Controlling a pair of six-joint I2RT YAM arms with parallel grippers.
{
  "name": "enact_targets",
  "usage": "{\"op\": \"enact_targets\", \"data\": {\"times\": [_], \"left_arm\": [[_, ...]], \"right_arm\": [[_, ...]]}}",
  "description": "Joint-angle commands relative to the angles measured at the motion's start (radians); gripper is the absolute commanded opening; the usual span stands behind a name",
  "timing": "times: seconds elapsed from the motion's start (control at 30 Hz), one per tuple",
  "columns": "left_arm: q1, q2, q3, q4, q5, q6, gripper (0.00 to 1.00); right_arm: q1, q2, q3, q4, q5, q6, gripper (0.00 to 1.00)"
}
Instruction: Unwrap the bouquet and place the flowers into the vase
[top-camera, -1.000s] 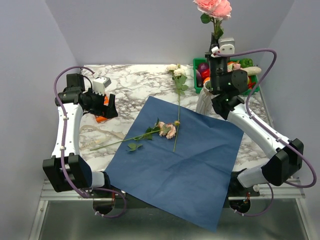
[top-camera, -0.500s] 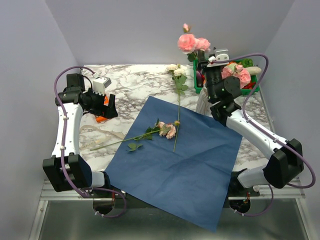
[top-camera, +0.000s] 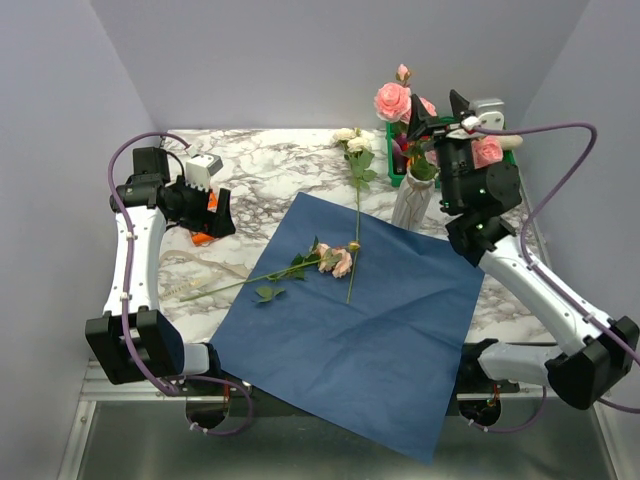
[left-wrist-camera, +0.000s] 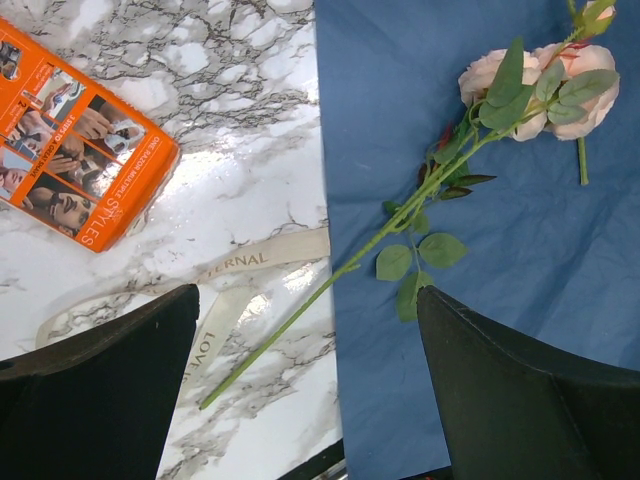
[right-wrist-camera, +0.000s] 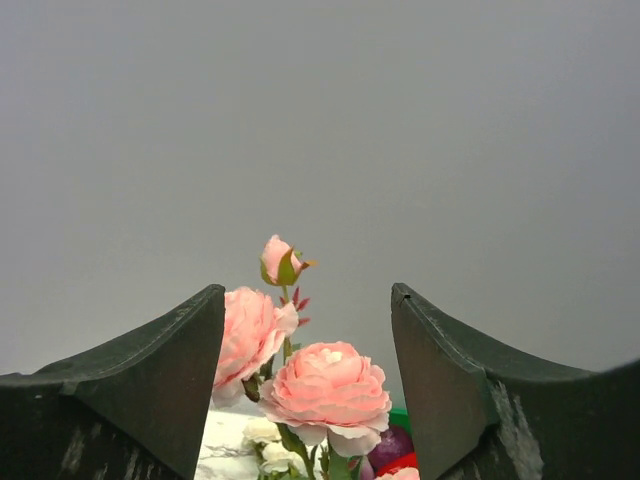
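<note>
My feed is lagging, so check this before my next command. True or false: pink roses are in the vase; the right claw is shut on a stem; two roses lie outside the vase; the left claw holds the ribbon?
1. Pink roses stand in the vase: true.
2. Right claw shut on a stem: false. It is open near the blooms, gripping nothing.
3. Two roses lie outside the vase: true. A peach rose and a cream rose lie across the blue paper.
4. Left claw holds the ribbon: false. It is open and empty; the ribbon lies on the marble table.

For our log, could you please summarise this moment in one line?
pink roses in marbled beige vase; two stems unplaced; left gripper open; right gripper open
</note>
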Motion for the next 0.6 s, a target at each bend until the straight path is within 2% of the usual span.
{"op": "enact_targets", "data": {"times": [0.0,0.13,0.2,0.3,0.37,0.4,0.43,0.47,0.57], "left_arm": [[0.005,-0.021,0.023,-0.015,0.002,0.002,0.99],[0.005,-0.021,0.021,-0.027,0.025,0.015,0.99],[0.000,-0.018,0.015,-0.050,0.031,0.032,0.99],[-0.007,-0.028,-0.006,-0.040,0.016,0.040,0.99],[-0.009,-0.034,-0.016,-0.028,-0.002,0.037,0.99],[-0.009,-0.039,-0.016,-0.027,-0.002,0.034,0.99],[-0.009,-0.042,-0.013,-0.027,0.005,0.029,0.99],[-0.009,-0.045,-0.010,-0.029,0.008,0.029,0.99],[-0.009,-0.059,0.001,-0.026,0.008,0.011,0.99]], "right_arm": [[0.001,-0.081,0.122,-0.271,-0.116,0.111,0.75],[0.029,-0.145,0.167,-0.453,-0.290,0.201,0.81],[0.091,-0.145,0.217,-0.606,-0.301,0.218,0.82],[0.232,-0.136,0.218,-0.749,-0.252,0.252,0.84],[0.314,-0.081,0.240,-0.851,-0.199,0.370,0.85],[0.340,-0.055,0.256,-0.977,-0.180,0.422,0.83],[0.358,-0.032,0.274,-1.028,-0.139,0.536,0.83],[0.401,-0.007,0.265,-1.056,-0.124,0.580,0.83],[0.463,0.040,0.176,-1.056,-0.085,0.750,0.91]]}}
